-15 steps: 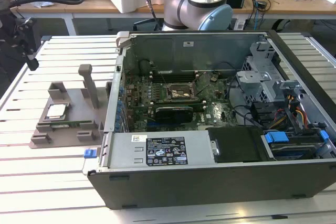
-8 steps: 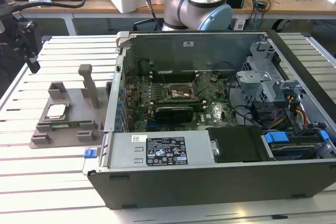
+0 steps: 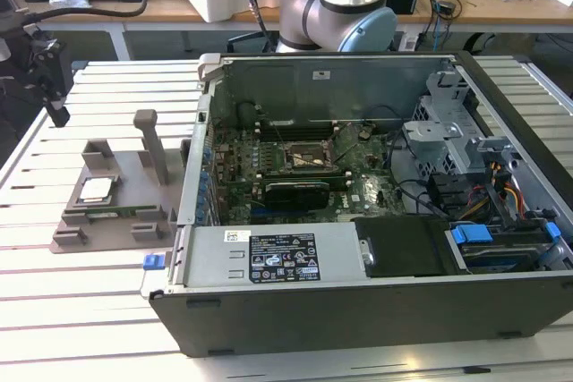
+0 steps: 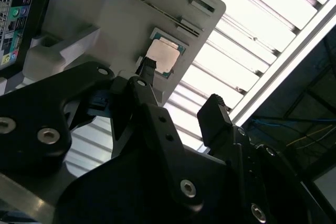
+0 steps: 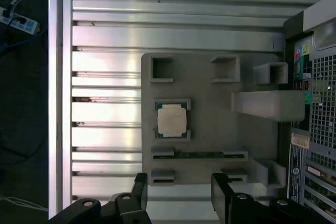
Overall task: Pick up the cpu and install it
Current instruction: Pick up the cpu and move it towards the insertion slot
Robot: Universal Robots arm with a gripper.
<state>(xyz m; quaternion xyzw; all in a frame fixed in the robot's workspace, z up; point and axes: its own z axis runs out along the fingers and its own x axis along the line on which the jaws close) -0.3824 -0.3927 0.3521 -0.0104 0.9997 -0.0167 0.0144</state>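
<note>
Slatted table [image 5: 105,35]: cpu [image 5: 171,119] sits in tray [image 5: 210,108]; gripper [image 5: 180,184] part open, empty, offset; an off-centre grasp could tilt cpu

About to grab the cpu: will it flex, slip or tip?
Probably rigid: the cpu is a flat square with a metal top. That smooth top likely offers little grip. Lying flat in a recess of the holder, it seems unlikely to tip.
</note>
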